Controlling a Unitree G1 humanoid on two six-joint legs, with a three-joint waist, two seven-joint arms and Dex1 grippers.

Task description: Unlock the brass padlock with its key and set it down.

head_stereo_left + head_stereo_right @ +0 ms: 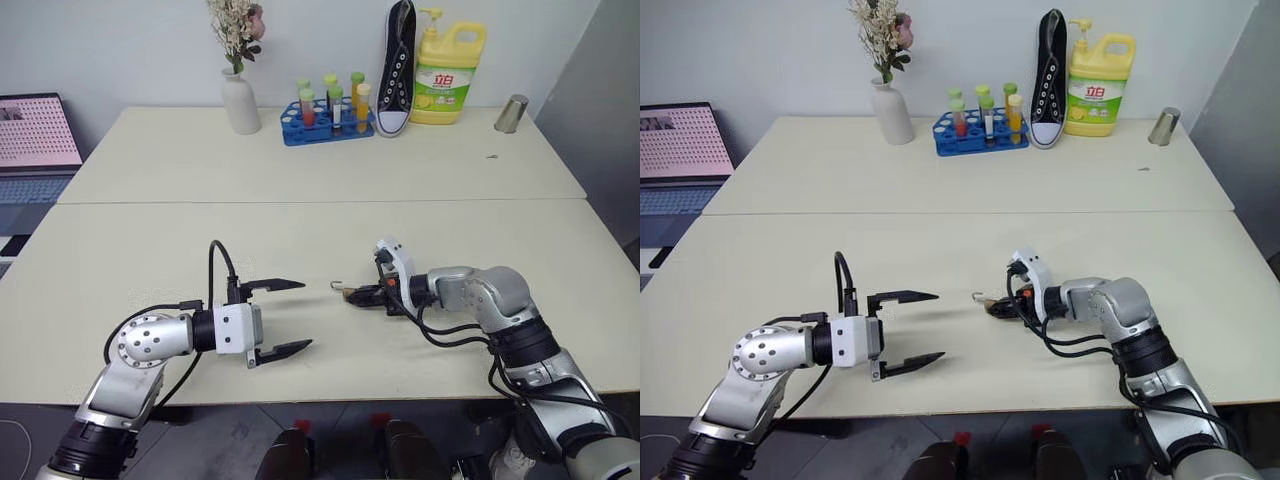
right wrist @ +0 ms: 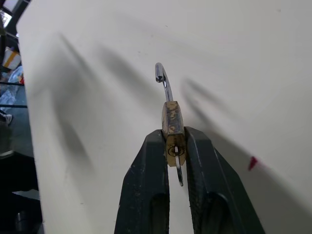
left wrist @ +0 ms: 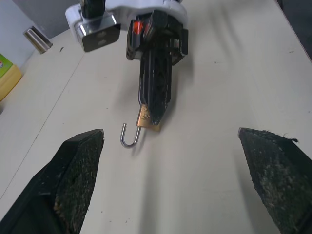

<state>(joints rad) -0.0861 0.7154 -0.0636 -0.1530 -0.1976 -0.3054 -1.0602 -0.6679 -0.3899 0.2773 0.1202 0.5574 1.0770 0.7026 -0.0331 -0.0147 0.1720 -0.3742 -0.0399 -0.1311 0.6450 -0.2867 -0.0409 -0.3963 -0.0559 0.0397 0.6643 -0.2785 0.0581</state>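
Observation:
The brass padlock (image 2: 171,121) is pinched by its body between the black fingers of my right gripper (image 1: 358,294), which is shut on it. Its silvery shackle (image 3: 128,138) stands swung open like a hook and points toward my left side. The lock hangs close over the cream table (image 1: 300,240) at front centre; I cannot tell whether it touches. My left gripper (image 1: 296,316) stands wide open a short way to the lock's left, aimed at it, with nothing between its fingers (image 3: 78,170). The key is in the lock's keyhole.
Along the table's far edge stand a white vase with dried flowers (image 1: 240,100), a blue rack of coloured tubes (image 1: 325,122), a black sneaker (image 1: 397,70), a yellow detergent bottle (image 1: 448,75) and a metal cup (image 1: 511,113). A laptop (image 1: 35,130) sits at far left.

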